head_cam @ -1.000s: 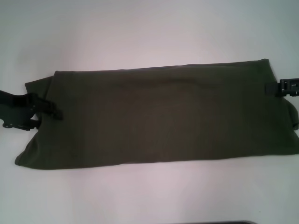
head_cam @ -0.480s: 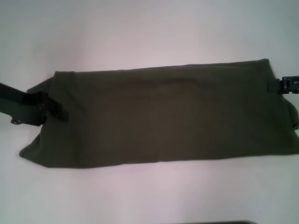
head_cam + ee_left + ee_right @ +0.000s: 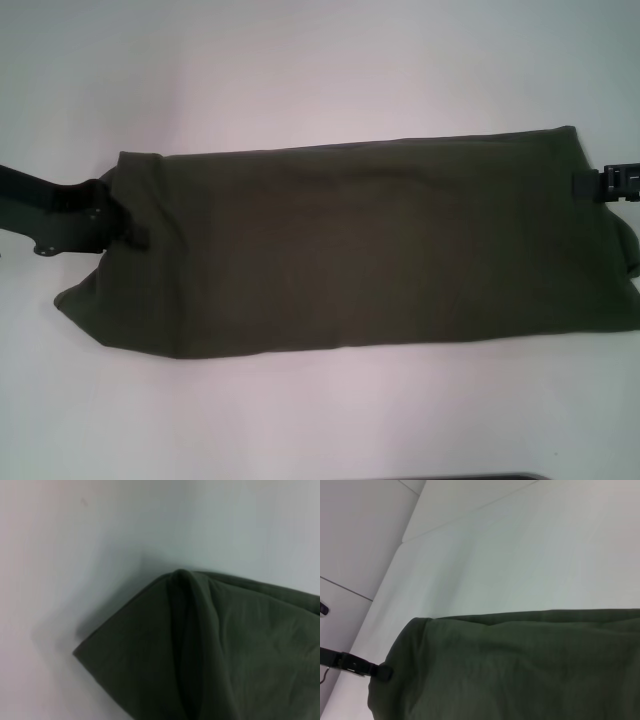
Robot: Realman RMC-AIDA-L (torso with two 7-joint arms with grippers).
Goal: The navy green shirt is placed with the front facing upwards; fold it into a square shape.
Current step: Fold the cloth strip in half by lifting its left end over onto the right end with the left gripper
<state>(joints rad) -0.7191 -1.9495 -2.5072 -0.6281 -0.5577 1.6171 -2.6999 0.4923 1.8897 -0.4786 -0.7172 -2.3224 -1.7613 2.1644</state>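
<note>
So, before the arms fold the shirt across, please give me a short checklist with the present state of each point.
1. The navy green shirt already lies as a long band on the table: ok.
2. Left gripper at the shirt's left end: ok; whether it holds the cloth: cannot tell.
3. Right gripper at the right end: ok; its grip: cannot tell.
4. Left end flat: not ok, a raised crease shows in the left wrist view.
5. Right end fully in the head view: not ok, it runs to the picture's edge.
</note>
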